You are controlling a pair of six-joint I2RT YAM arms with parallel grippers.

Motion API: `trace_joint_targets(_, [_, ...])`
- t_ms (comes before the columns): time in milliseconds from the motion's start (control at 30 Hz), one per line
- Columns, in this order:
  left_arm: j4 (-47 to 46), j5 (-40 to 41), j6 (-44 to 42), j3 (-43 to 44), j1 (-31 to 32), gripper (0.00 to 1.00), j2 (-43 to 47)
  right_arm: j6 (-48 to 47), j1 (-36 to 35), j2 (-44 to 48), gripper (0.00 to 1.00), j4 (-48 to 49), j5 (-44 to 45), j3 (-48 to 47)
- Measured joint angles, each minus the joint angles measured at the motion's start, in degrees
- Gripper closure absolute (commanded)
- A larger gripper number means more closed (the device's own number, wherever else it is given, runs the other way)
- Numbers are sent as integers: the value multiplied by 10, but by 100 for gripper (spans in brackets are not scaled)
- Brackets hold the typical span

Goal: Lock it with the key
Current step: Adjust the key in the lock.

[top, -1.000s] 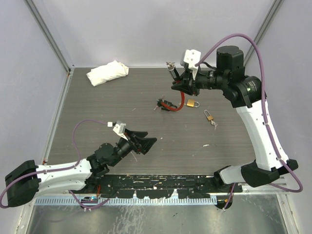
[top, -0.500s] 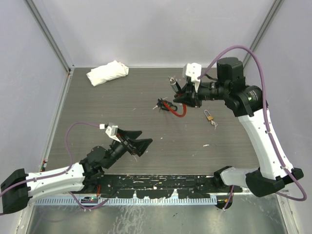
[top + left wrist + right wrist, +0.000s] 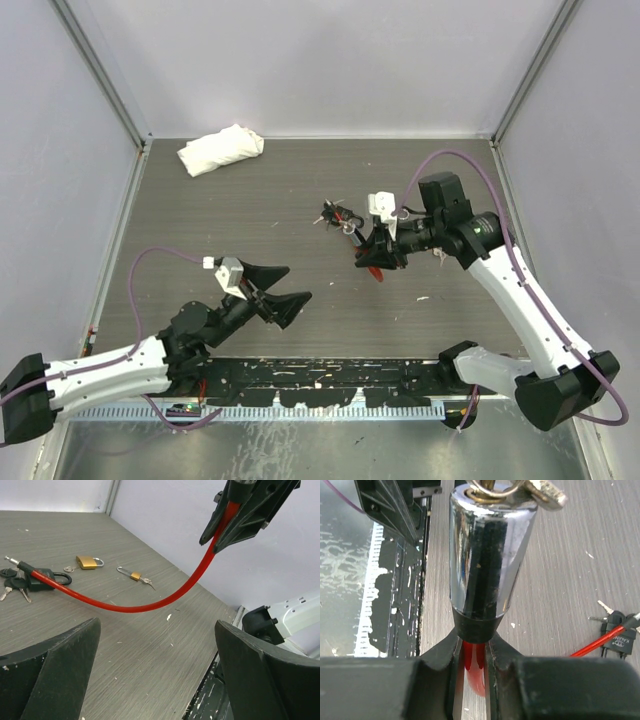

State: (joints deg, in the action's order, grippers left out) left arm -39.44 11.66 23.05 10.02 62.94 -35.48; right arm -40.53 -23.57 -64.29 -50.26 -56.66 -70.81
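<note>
Right claw (image 3: 375,255), centre-right in top view, clamped on red cable (image 3: 150,605) just under its chrome barrel (image 3: 487,555); key (image 3: 540,492) at barrel's far end, axis straight up wrist frame; left claw (image 3: 293,284) gaping, lower left, well apart, the only free one.

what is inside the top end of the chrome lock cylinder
A metal ring with a silver key sticks out of the top of the chrome cylinder. Whether a key blade sits inside cannot be seen; the cylinder wall covers it.

Red cable (image 3: 150,605) arcs upward — chrome barrel (image 3: 487,555) aloft (key (image 3: 547,494) at tip).
</note>
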Motion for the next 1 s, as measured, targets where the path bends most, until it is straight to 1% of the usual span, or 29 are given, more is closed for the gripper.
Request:
trace_joint_targets(167, [20,-14,-11,11,0,2,-3,-33,0,16,99,4,16,39])
trace_joint_targets(333, [93,-16,-12,57,0,0,6,-63,0,33,99,5,47,63])
trace_joint_targets(433, [138,-14,-7,91,0,1,17,-76,0,35,99,5,66,73])
trace_joint_targets(733, [222,-14,30,133,0,1,44,-89,0,36,99,9,89,92])
trace_joint_targets(1000, [261,-14,57,156,-1,2,46,-93,2,36,99,15,100,101])
